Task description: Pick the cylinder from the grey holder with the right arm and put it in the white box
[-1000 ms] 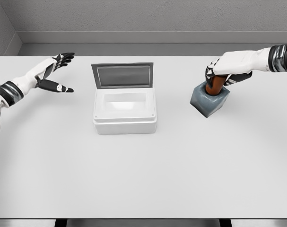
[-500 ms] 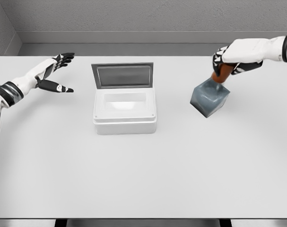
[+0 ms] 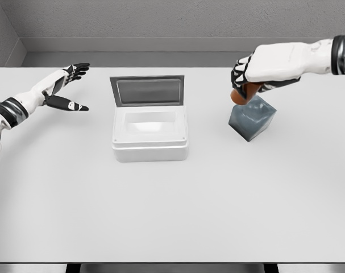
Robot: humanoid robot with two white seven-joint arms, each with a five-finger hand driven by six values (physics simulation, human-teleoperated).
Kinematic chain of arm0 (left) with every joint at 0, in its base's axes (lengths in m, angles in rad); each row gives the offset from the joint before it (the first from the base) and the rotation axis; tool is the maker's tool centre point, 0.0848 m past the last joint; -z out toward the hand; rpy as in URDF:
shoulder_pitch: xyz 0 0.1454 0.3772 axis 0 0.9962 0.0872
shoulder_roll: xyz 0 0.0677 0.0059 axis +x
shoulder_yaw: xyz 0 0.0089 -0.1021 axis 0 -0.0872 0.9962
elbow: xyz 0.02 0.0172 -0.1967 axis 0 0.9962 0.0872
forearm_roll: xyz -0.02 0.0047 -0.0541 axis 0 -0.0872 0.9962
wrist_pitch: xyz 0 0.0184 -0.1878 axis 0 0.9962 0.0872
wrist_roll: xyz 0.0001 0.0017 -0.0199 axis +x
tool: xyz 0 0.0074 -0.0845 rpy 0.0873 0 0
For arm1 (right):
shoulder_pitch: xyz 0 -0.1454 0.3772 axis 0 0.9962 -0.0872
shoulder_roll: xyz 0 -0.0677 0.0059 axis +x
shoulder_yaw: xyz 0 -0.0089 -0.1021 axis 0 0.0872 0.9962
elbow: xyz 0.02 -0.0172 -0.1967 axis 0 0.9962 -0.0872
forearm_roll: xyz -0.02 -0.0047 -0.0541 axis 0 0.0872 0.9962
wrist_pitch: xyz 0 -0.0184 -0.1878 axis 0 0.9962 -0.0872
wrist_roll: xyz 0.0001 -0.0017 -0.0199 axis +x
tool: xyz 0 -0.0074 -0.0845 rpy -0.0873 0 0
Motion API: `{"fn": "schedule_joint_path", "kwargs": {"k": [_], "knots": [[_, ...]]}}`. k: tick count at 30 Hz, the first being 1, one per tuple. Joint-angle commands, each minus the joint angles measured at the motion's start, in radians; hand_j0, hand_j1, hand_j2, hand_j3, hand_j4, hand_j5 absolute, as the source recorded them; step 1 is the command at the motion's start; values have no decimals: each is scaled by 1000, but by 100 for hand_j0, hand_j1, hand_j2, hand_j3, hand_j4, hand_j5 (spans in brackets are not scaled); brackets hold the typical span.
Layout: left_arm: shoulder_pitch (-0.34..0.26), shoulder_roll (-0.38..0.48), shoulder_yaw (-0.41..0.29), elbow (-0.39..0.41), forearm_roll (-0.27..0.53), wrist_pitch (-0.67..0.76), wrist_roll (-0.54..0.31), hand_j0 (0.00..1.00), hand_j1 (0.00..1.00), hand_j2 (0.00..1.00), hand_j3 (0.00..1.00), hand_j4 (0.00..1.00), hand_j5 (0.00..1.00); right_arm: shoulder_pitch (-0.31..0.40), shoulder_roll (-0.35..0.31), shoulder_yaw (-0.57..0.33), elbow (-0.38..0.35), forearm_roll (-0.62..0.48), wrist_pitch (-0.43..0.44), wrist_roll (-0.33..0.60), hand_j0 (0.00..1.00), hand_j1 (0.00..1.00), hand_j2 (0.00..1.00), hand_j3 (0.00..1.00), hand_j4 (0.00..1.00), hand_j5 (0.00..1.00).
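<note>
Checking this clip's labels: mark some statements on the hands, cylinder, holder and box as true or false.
1. The right hand grips the cylinder. True.
2. The cylinder sits deep in the grey holder. False: it is lifted clear, above the holder's left edge.
3. The white box has its lid raised. True.
4. The left hand holds the box. False: it is open, left of the box, apart from it.
</note>
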Motion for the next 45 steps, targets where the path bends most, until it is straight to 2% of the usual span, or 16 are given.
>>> {"fn": "schedule_joint_path", "kwargs": {"k": [1,8,14,27,35,40,45], "knots": [[0,0,1,-2,7,1,0,100,100,100,100,100,100,0,-3,-19,-59,-5,2,8,34,34,34,34,34,34],[0,0,1,-2,7,1,0,100,100,100,100,100,100,-2,77,-74,-82,-7,2,17,34,34,34,34,34,34],[0,0,1,-2,7,1,0,100,100,100,100,100,100,-6,95,-82,-140,-7,2,15,34,34,34,34,34,34],[0,2,3,-2,7,1,0,100,100,100,100,100,100,-5,163,-82,-145,-7,2,26,34,34,34,34,34,34],[0,2,3,-2,7,0,0,100,100,100,100,100,100,2,181,-79,-144,-7,2,26,34,34,34,34,34,34],[0,2,3,-2,7,0,0,100,100,100,100,100,100,8,221,-65,-136,9,2,28,34,34,34,34,34,34],[2,3,5,-2,10,-2,0,100,100,100,100,100,100,8,213,-68,-136,9,2,35,34,34,34,34,34,34]]}}
